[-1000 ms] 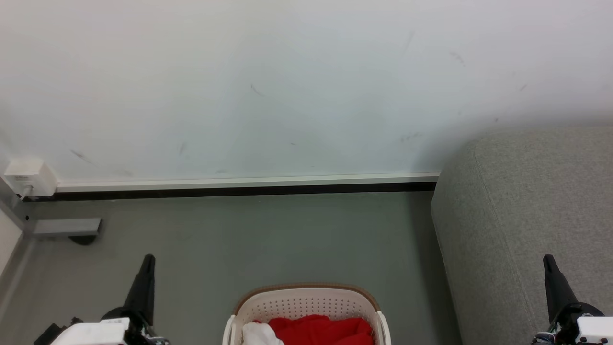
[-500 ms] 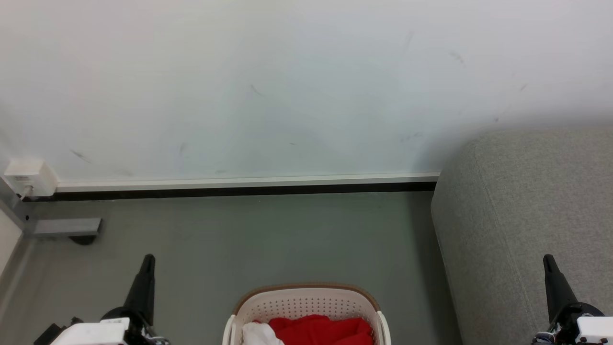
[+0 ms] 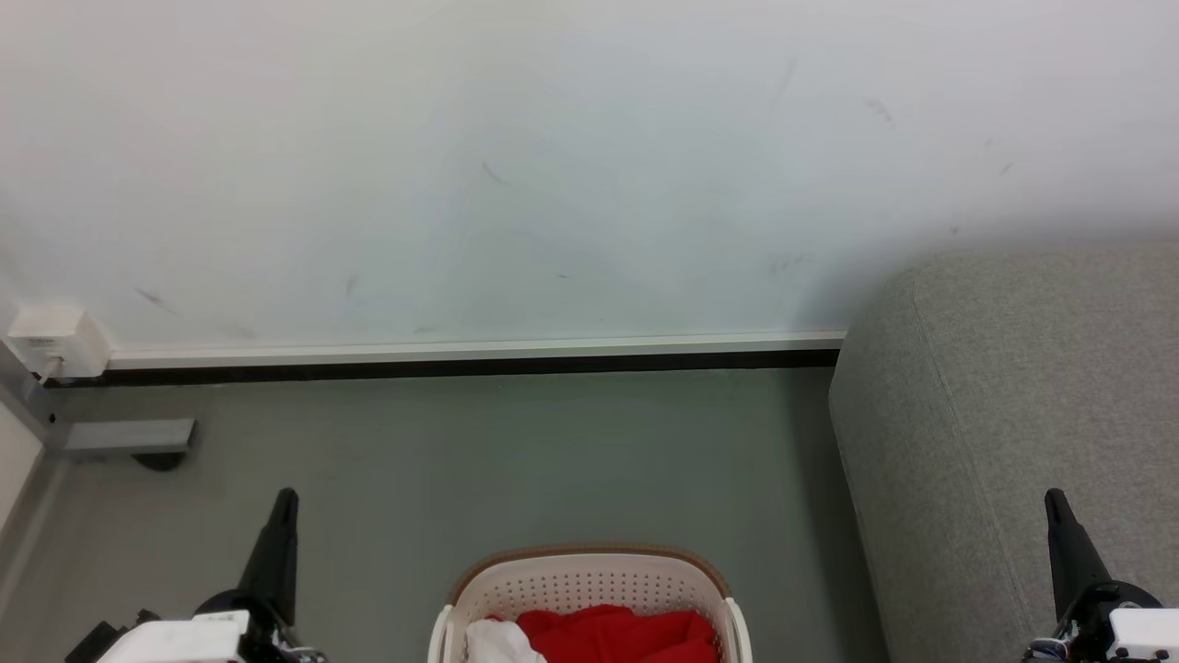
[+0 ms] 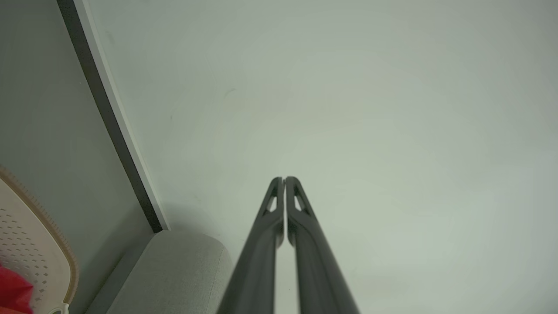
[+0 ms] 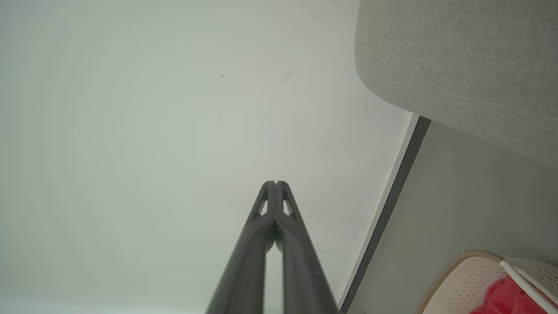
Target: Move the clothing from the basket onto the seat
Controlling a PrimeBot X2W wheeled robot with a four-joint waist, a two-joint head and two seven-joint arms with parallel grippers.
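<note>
Head view: the basket (image 3: 589,578) sits on the grey floor (image 3: 507,460), and the clothing (image 3: 617,635) is bunched up inside it, mostly red with 1 white bit at the basket's left end. The seat (image 3: 1013,414) is off to the basket's right, not touching it. The left gripper (image 3: 285,497) hangs left of the basket and the right gripper (image 3: 1055,502) well right of it, in front of the seat.

Left wrist view: the 2 fingers meet at the tips, pinched together with nothing between them. A corner of the basket shows with red cloth in it, the seat just beyond.

Right wrist view: same deal, 2 fingers pressed tip to tip and empty, with red cloth poking up inside the basket.
</note>
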